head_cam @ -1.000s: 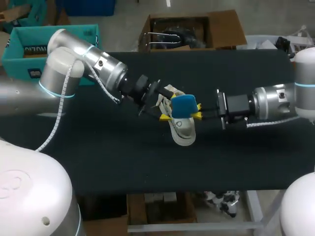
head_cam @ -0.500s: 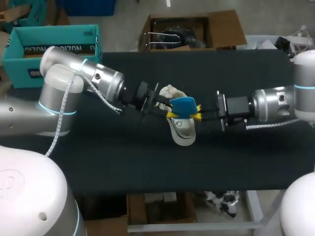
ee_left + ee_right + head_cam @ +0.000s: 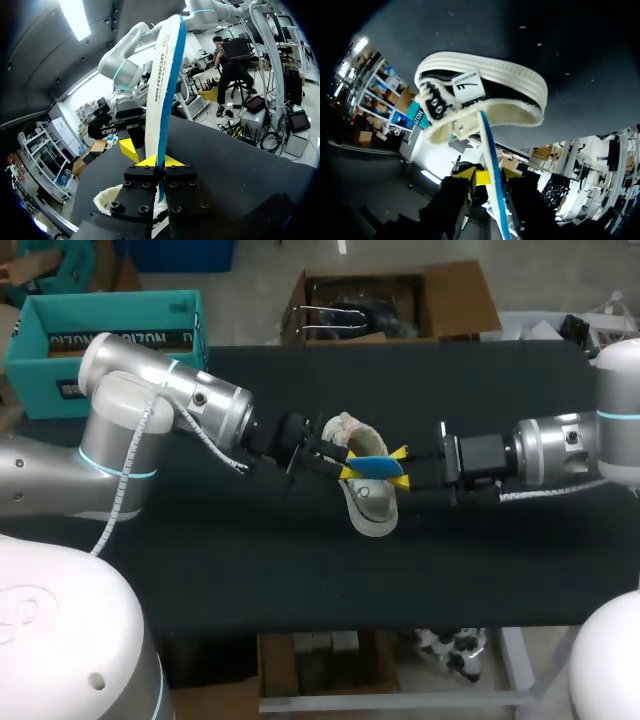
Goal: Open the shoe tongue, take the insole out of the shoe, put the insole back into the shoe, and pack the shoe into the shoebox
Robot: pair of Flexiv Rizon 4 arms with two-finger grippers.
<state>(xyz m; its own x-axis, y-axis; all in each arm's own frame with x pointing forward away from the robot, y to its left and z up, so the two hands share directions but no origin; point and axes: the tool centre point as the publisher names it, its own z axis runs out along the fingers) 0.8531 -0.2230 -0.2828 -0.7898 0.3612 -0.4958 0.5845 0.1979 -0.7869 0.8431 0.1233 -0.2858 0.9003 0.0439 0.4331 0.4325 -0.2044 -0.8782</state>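
- Now the left gripper is pinched tight on one end of the blue insole, holding it on edge in the air.
- Opposite, the right gripper faces it, fingers spread apart, with the insole's other end standing loose between them.
- Below, the pale shoe lies on the black table, directly under the insole, near the middle.
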